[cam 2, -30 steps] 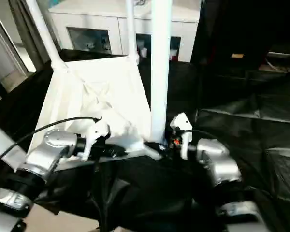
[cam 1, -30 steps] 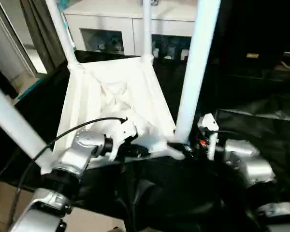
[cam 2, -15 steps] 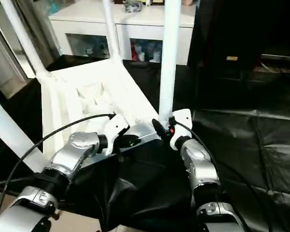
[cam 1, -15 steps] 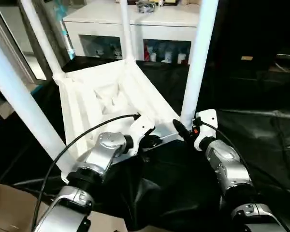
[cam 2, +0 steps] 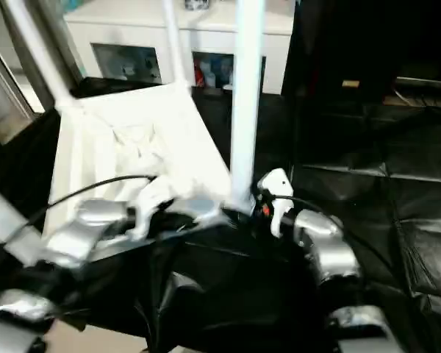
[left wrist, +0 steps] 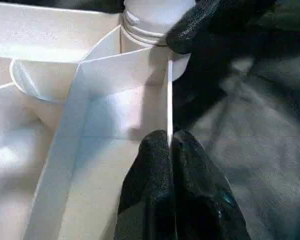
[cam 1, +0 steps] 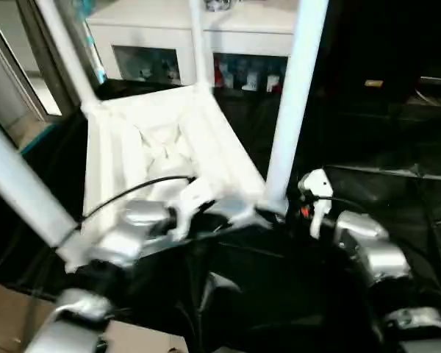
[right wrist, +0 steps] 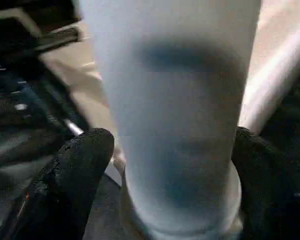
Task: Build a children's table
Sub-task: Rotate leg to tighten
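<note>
The children's table (cam 1: pixel 154 140) lies upside down on black sheeting, ribbed underside up, with white tube legs rising from its corner sockets. My left gripper (left wrist: pixel 169 142) is shut on the thin rim wall of the top, beside the near-right corner socket (left wrist: pixel 155 20). My right gripper (right wrist: pixel 175 150) is at the base of the near-right leg (cam 1: pixel 290 95). Its black fingers (right wrist: pixel 80 170) stand open on either side of the leg, close against it. In the head view both grippers meet at that corner (cam 1: pixel 268 213).
Three more legs stand up: near-left (cam 1: pixel 22 191), far-left (cam 1: pixel 66 51) and far-right (cam 1: pixel 198 44). A white glass-door cabinet (cam 1: pixel 162 29) stands behind. Crumpled black sheeting (cam 1: pixel 382 147) spreads to the right. Brown floor (cam 1: pixel 7 309) shows at the near left.
The head camera has shifted. My right gripper's fingers have spread wider around the leg base. My left gripper keeps its pinch on the rim.
</note>
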